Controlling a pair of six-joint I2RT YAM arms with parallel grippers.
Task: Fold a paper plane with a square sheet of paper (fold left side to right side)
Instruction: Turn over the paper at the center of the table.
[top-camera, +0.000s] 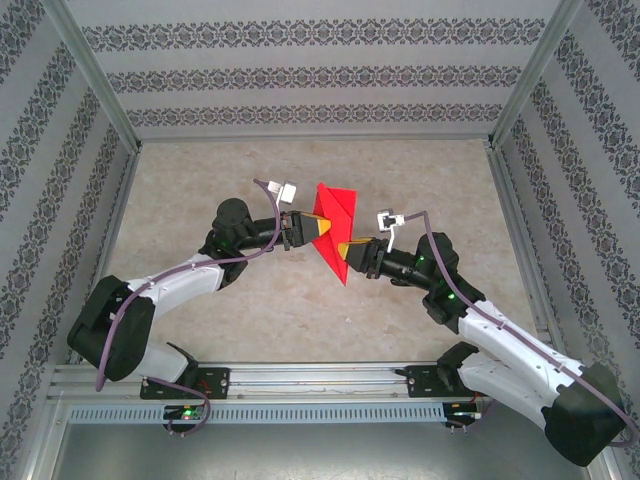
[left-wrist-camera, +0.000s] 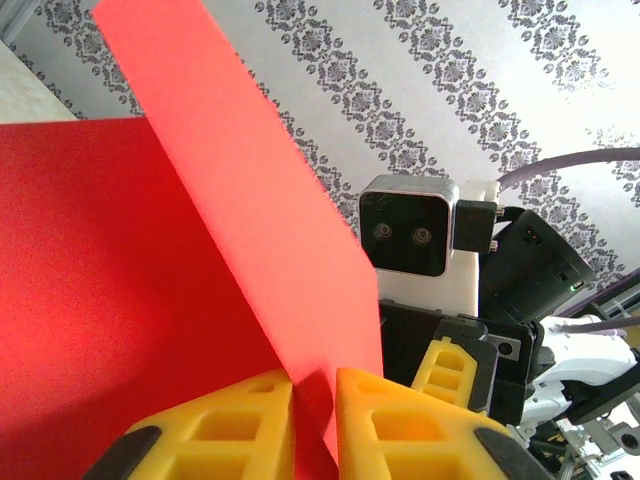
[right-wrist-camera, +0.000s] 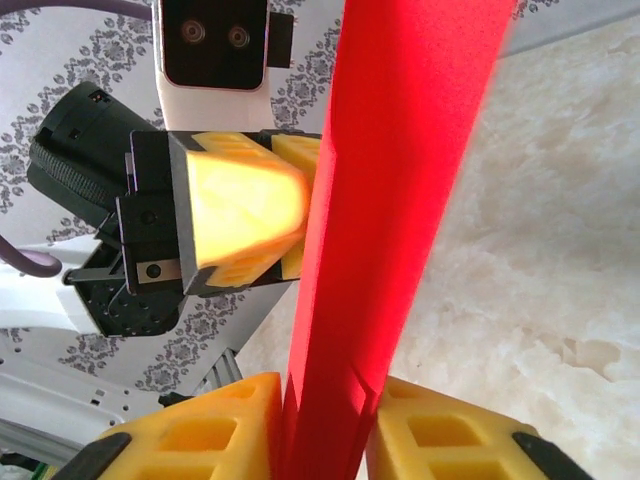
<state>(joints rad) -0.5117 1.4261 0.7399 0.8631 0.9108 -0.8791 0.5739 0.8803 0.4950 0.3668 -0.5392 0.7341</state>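
Paper (top-camera: 330, 218) stood creased and upright over the middle of the table (top-camera: 250, 320), between both claws. Right claw (right-wrist-camera: 325, 390) was closing on the paper's lower part. Left claw (left-wrist-camera: 315, 390) had its fingers close on either side of a paper edge, but I could not tell whether it gripped.

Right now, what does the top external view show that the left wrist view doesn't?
Top external: the whole pointed red paper over the table, the left gripper and right gripper meeting it from opposite sides. Left wrist: close up, yellow jaws flanking the paper's lower edge, and the right arm's wrist camera facing it. Both: the red paper and left gripper.
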